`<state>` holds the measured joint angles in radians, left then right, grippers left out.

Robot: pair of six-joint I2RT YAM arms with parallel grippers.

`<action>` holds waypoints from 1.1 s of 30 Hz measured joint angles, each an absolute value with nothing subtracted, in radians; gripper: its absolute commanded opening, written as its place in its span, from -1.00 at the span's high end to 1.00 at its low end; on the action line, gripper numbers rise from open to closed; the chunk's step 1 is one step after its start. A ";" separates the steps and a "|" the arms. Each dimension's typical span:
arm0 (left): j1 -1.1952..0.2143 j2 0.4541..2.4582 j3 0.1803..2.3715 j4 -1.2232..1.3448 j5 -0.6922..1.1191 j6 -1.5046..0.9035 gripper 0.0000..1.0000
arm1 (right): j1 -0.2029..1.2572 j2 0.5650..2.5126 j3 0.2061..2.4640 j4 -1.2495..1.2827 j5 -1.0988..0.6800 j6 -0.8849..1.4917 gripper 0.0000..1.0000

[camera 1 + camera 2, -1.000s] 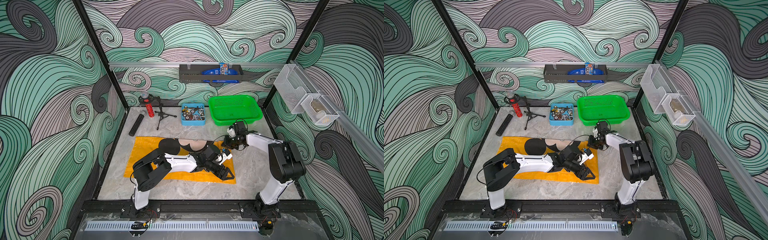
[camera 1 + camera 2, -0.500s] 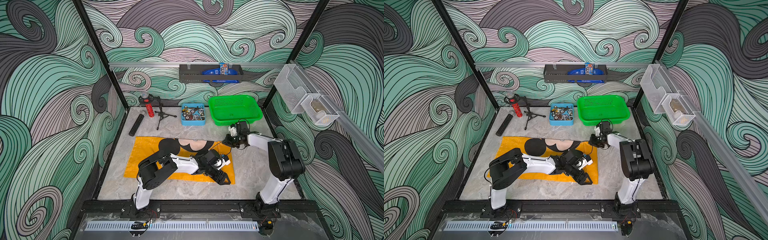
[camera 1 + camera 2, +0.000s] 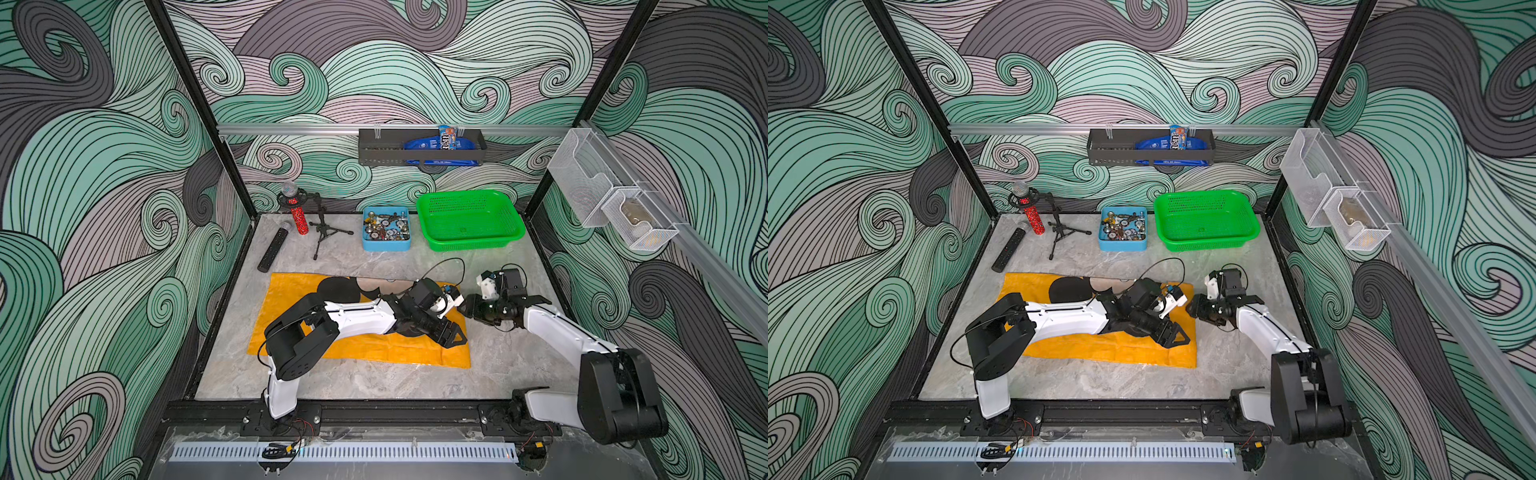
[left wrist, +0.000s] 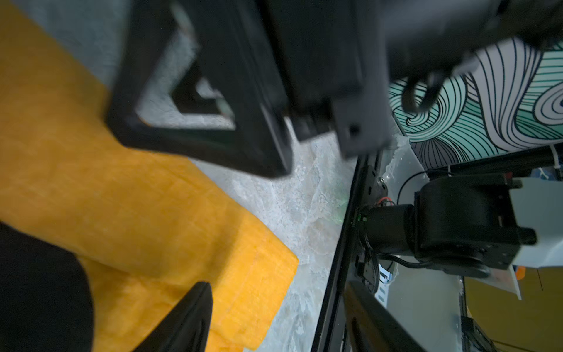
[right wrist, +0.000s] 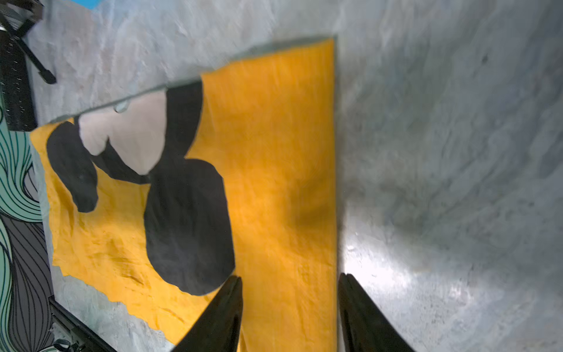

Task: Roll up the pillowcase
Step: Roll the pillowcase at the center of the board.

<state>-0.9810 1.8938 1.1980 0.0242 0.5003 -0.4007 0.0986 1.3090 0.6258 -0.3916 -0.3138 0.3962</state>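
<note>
**Surface and room**
- The surface point(image 3: 374, 384) is a grey marble-pattern top inside a black frame.
- The walls point(image 3: 83, 174) carry a teal, grey and mauve wave pattern.
- A black shelf point(image 3: 382, 149) holding blue packets hangs from an aluminium rail on the far wall. Clear bins point(image 3: 598, 195) hang on the right wall.
- The far row, from left to right, holds a black remote point(image 3: 272, 247), a red microphone point(image 3: 300, 218) with a small tripod stand point(image 3: 322, 232), a blue tray point(image 3: 386, 246) of small metal parts and a green basket point(image 3: 469, 245).

**Task item**
- The pillowcase point(image 3: 374, 349) lies flat and unrolled at the middle of the surface, with its long side running left to right.

**Fingers**
- The left fingers point(image 3: 452, 333) are over the right part of the pillowcase. They stand apart and nothing is clamped between them.
- The right fingers point(image 3: 467, 309) are just beside the right edge of the pillowcase. They also stand apart and hold nothing.

**Differences between views**
- In both top views the left arm lies across the pillowcase point(image 3: 1113, 351) and hides much of the print.
- The right wrist view shows the print uncovered, as black rounded shapes and a beige patch on the yellow pillowcase point(image 5: 274, 152).
  - One of the right fingers point(image 5: 219, 317) is over the fabric and the other is at its edge, by bare surface.
- The left wrist view is blurred.
  - It shows the near right corner of the pillowcase point(image 4: 137, 213) lying in two layers.
  - It also shows the right arm's base beyond the frame.
- Only the top views show the shelf, bins and basket.
</note>
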 measured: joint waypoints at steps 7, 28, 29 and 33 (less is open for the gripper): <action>-0.888 1.893 1.198 0.021 0.474 -0.402 -0.56 | 0.099 1.348 0.592 -0.408 -0.353 0.395 -0.06; -0.748 1.759 1.058 -0.001 0.464 -0.391 -0.61 | 0.099 1.418 0.592 -0.295 -0.442 0.381 0.95; -0.748 1.758 1.058 -0.002 0.464 -0.391 -0.61 | 0.099 1.408 0.592 -0.294 -0.439 0.381 0.98; -0.747 1.758 1.058 -0.007 0.464 -0.390 -0.61 | 0.099 1.368 0.597 -0.312 -0.397 0.384 1.00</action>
